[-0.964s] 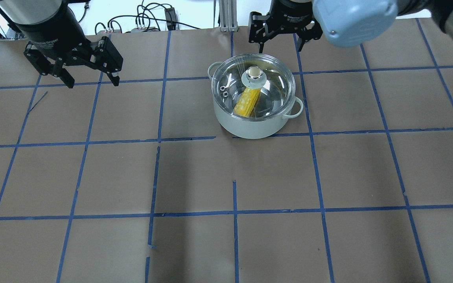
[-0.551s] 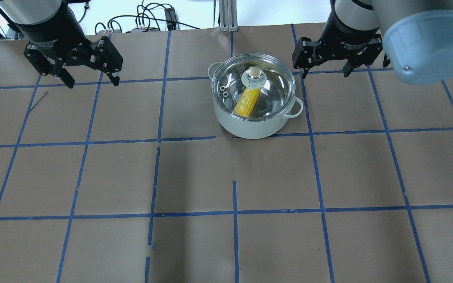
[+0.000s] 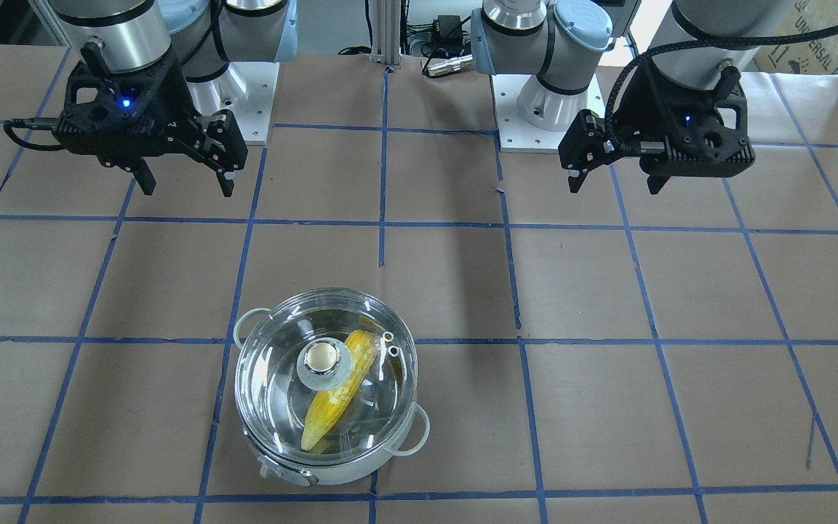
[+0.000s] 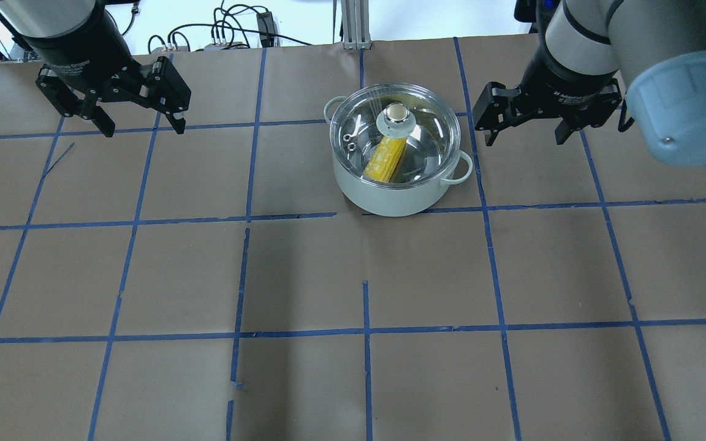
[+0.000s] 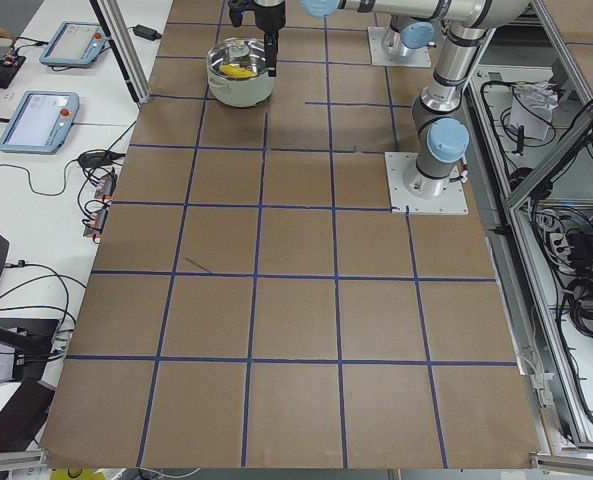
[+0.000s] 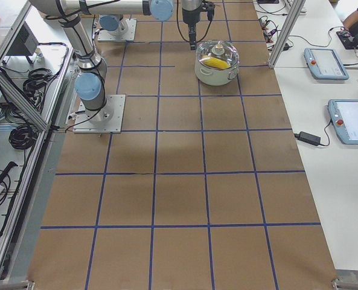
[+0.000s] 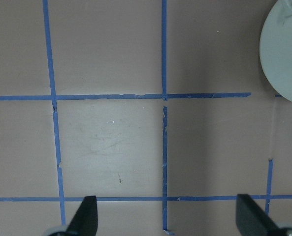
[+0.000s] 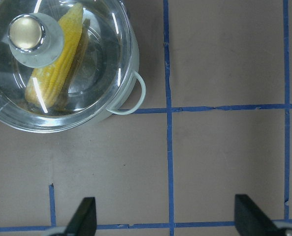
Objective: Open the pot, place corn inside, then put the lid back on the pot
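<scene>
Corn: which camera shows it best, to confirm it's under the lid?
Right wrist-mounted: the corn shows largest, under the lid, inside the pot. Overhead and front-facing show it smaller, knob hiding part. Side views give a yellow speck; left wrist shows none.

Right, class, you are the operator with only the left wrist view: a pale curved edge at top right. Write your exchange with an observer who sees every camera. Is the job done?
Observer: That edge is the round pale white-grey pot; the round clear glass lid sits on it.
Operator: Is the corn in?
Observer: Yes, the yellow corn cob lies inside, under the lid.
Operator: And the right gripper?
Observer: The right gripper hangs open and empty beside the pot, apart from it.
</scene>
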Available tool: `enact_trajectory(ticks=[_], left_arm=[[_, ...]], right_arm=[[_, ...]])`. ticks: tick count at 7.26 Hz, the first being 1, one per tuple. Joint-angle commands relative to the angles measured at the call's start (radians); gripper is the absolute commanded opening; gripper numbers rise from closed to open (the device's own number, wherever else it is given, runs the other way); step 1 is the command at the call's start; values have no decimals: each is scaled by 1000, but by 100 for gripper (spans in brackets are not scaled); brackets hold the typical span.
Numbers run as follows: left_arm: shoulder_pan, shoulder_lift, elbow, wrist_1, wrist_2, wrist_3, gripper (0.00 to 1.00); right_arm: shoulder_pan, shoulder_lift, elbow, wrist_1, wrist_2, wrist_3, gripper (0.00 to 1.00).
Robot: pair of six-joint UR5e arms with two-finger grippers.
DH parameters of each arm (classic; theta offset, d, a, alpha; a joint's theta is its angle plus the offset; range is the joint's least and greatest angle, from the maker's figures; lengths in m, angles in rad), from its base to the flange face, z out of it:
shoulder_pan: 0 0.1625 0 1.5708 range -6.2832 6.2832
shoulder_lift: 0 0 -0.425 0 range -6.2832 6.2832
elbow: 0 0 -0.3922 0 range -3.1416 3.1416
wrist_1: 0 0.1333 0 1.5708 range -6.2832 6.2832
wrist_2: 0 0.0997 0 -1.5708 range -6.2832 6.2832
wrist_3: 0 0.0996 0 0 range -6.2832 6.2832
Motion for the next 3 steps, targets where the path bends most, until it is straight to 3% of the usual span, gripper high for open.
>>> enact_trajectory(ticks=[1, 3], left_arm=[[0, 1, -2, 0, 1, -8, 100], [-6, 9, -8, -5, 1, -12, 100]], right_arm=[[2, -1, 2, 1, 0, 1, 100], [2, -1, 2, 3, 1, 1, 100]])
